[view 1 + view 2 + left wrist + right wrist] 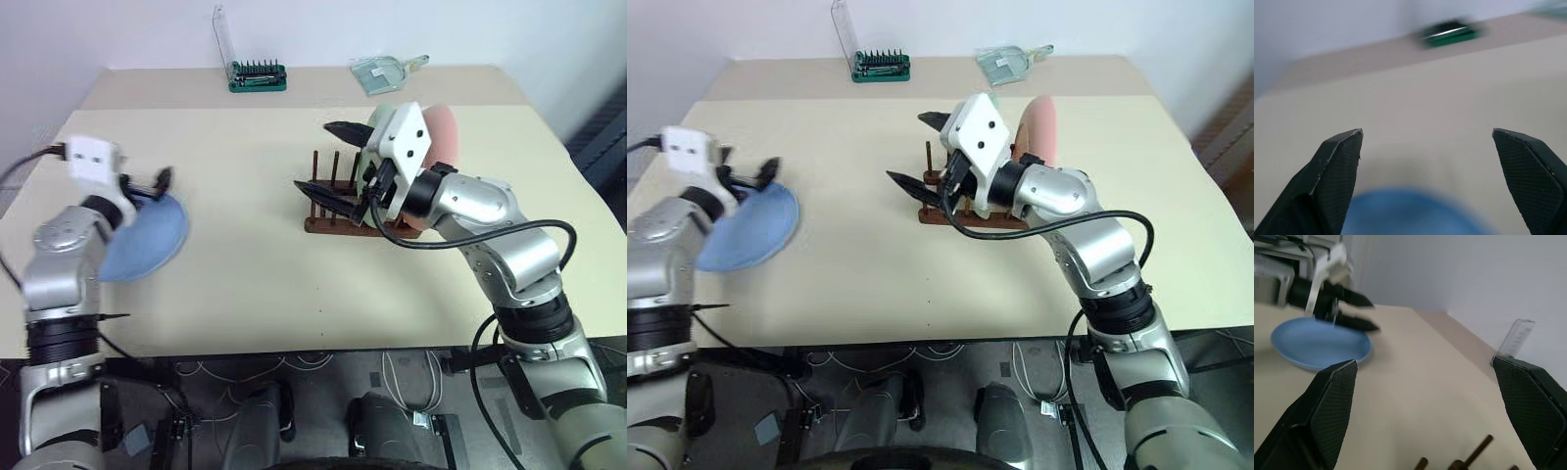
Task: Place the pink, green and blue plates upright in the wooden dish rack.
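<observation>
While both sets of fingers gape empty, the blue plate (145,237) lies flat.
It rests under the left gripper (157,181); the right gripper (331,162) hovers beside the wooden dish rack (338,217).

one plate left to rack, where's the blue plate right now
The blue plate lies flat on the table's left side in the head views, under the open left gripper, well apart from the wooden dish rack.

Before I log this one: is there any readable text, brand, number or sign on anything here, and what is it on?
None can be read.
Green tray of screwdriver bits: no legible label.
Clear packet at the table's far edge: any print is too small to read.
Blue plate, pink plate, wooden dish rack: no markings visible.
</observation>
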